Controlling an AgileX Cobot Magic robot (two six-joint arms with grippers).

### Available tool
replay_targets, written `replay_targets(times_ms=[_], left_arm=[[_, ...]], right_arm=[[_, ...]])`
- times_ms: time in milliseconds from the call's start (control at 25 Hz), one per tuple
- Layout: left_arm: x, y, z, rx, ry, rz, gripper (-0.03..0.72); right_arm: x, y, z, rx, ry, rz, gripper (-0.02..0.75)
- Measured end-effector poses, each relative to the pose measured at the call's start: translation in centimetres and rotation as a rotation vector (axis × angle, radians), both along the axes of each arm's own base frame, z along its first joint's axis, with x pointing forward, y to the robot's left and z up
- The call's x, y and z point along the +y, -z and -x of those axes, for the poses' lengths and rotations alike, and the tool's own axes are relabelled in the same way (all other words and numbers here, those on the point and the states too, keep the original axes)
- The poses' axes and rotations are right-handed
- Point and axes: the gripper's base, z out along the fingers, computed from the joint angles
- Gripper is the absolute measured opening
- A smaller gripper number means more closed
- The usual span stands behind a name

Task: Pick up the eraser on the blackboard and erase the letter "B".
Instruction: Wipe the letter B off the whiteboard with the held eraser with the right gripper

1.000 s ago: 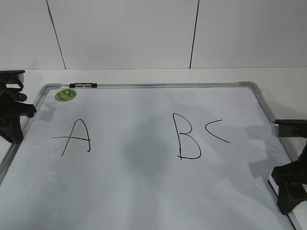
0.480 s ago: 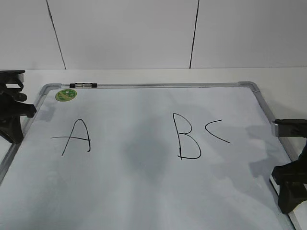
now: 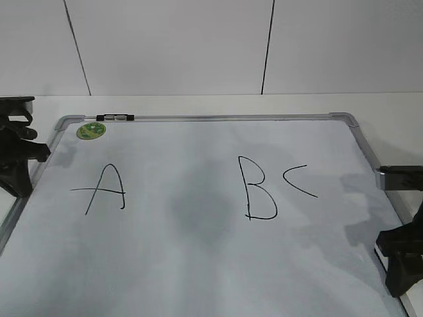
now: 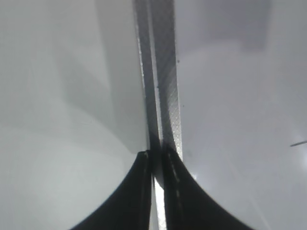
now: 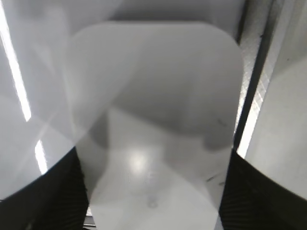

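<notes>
- The blackboard, a white board in a grey metal frame, lies flat and fills most of the exterior view.
- The letter "B" stands right of the frame's centre, whole and unsmudged, between a letter A on the left and a letter C just to its right.
- A green sticker sits in the board's upper left corner.
- The eraser fills the middle of the right wrist view, lying on the board just beside the frame's right edge; in the exterior view it is partly hidden at the lower right.
- The right gripper straddles the eraser, one finger along each long side; whether the fingers press it yet I cannot tell.
- The left gripper sits over the board's left edge, its jaws clenched together with nothing between them, above the metal frame strip.
</notes>
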Motion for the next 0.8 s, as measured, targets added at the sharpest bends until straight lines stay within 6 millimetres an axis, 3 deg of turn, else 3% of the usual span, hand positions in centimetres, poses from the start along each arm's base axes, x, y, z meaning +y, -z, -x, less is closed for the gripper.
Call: replay_targets(times_ms=[480, 800], left_arm=[[0.0, 0.0, 0.0, 0.0, 0.0, 0.0, 0.02], [0.0, 0.0, 0.0, -0.001, 0.0, 0.0, 0.02]], right_arm=[[-0.1, -0.2, 0.0, 0.011, -0.004, 0.006, 0.522], [0.2, -3.8, -2.0, -0.054, -0.012, 0.0, 0.522]])
